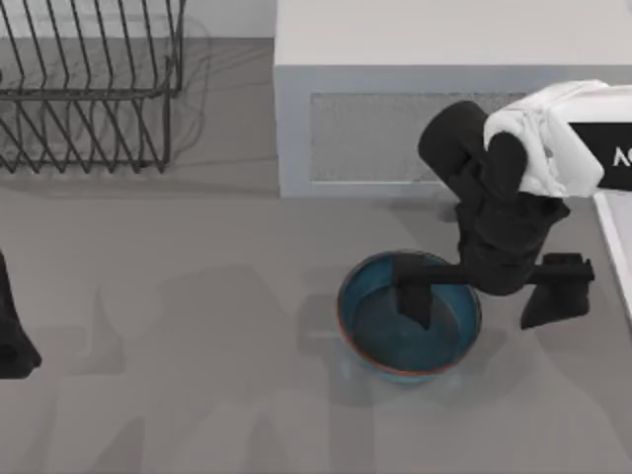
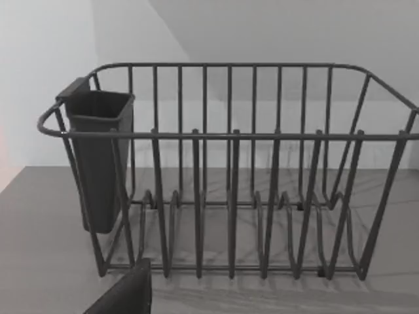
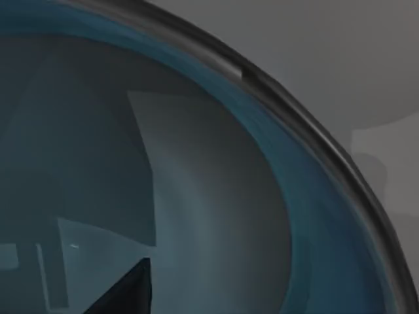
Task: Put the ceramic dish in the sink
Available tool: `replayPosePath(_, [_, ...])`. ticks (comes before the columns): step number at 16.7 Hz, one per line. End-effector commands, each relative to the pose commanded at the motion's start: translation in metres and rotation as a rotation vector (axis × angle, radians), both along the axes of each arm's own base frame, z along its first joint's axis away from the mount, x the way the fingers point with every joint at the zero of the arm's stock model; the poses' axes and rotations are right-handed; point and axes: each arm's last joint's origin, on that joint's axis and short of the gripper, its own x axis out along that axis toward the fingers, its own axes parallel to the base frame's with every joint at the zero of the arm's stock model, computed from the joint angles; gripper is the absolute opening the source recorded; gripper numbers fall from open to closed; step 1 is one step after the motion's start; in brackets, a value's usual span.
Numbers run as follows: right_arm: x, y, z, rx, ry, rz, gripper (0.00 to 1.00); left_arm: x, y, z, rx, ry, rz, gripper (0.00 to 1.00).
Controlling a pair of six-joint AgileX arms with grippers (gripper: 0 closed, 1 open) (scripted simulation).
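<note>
sitting low and centre in the top view, the ceramic dish (image 1: 410, 316) looks glossy, rigid, breakable; grip its rim. right gripper (image 1: 415, 296) reaches inside, jaw state unclear. left gripper (image 1: 12, 341) parked.

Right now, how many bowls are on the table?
1: the ceramic dish, at the table's centre-right in front of the microwave, under the right gripper.

A dark wire dish rack (image 1: 89, 84) stood on the grey counter (image 1: 197, 346) at the far left corner, well apart from the right arm's jaws. A dark cutlery cup (image 2: 98, 157) hung inside one end of it. A white microwave (image 1: 434, 99) sat just behind those jaws.
</note>
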Motion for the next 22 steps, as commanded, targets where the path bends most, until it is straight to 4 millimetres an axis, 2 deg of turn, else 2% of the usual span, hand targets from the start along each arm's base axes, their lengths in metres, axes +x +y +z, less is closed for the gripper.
replayPosePath(1, [0.0, 0.0, 0.0, 0.0, 0.0, 0.0, 1.0, 0.0, 0.0, 0.0, 0.0, 0.0, 0.0, 1.0])
replayPosePath(14, [0.0, 0.0, 0.0, 0.0, 0.0, 0.0, 0.02, 0.0, 0.0, 0.0, 0.0, 0.0, 0.0, 1.0])
replayPosePath(22, [0.0, 0.0, 0.0, 0.0, 0.0, 0.0, 0.0, 0.0, 0.0, 0.0, 0.0, 0.0, 0.0, 1.0])
